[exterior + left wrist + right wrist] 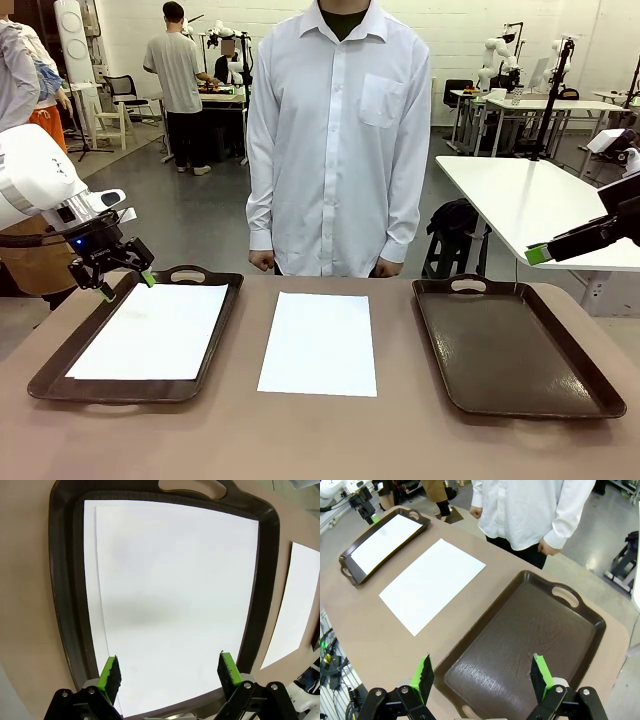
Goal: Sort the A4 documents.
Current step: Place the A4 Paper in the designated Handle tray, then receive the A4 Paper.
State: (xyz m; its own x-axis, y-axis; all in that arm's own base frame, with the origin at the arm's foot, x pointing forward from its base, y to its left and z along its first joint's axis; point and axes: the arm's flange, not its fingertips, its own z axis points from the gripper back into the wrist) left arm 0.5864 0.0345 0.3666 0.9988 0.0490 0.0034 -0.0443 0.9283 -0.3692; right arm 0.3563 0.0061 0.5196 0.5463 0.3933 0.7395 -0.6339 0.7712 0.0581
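Thin white sheets (318, 343), seemingly grained tray (510, 650)

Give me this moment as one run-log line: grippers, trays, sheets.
left gripper open over left tray | right gripper open, aimed at bare right tray | sheets stacked in left tray | one sheet on table between trays

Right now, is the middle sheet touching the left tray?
Apart. The front view shows a strip of bare table between the middle sheet and the left tray.
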